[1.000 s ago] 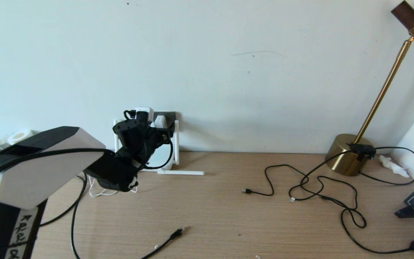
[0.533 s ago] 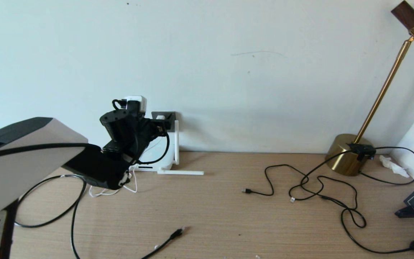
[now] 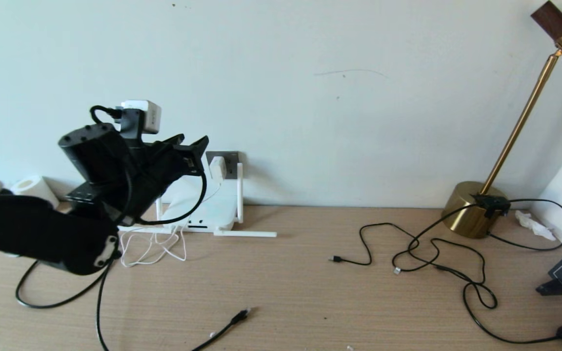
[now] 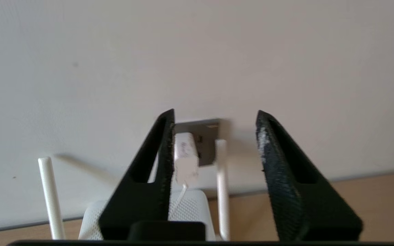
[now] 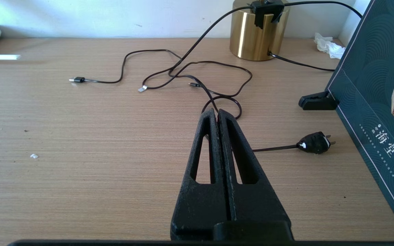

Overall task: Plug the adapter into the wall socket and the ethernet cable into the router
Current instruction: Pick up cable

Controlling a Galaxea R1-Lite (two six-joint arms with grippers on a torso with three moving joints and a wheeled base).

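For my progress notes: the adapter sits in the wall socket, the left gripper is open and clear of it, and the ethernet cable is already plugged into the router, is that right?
Not quite: the ethernet cable lies loose on the desk, well short of the router, as the head view shows. The adapter does sit in the wall socket, with the left gripper open and clear.
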